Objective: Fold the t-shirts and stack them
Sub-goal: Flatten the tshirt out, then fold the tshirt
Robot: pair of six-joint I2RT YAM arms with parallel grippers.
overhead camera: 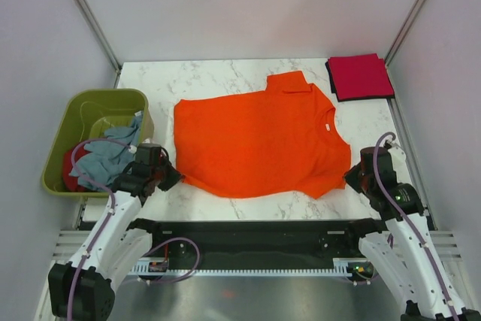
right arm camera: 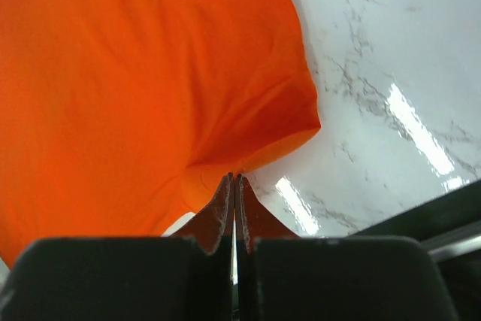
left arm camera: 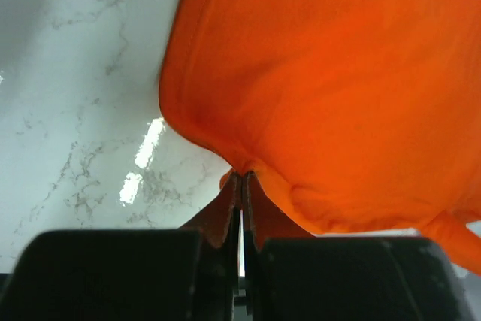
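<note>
A bright orange t-shirt (overhead camera: pixel 259 137) lies spread on the marble table, neck to the right. My left gripper (overhead camera: pixel 174 176) is shut on the shirt's near left corner; in the left wrist view (left arm camera: pixel 242 175) the cloth (left arm camera: pixel 338 88) is pinched between the tips. My right gripper (overhead camera: pixel 350 176) is shut on the near right edge by the sleeve; it also shows in the right wrist view (right arm camera: pixel 235 177), with the orange cloth (right arm camera: pixel 135 88) pulled up. A folded crimson red t-shirt (overhead camera: pixel 360 76) lies at the far right corner. A pale grey-blue shirt (overhead camera: pixel 105 154) and another red shirt (overhead camera: pixel 70 167) lie crumpled in the tub.
An olive-green plastic tub (overhead camera: pixel 83 114) stands off the table's left edge. Bare marble (overhead camera: pixel 203 80) shows behind the orange shirt and along the near edge. A black rail (overhead camera: pixel 255 234) runs between the arm bases. White walls enclose the table.
</note>
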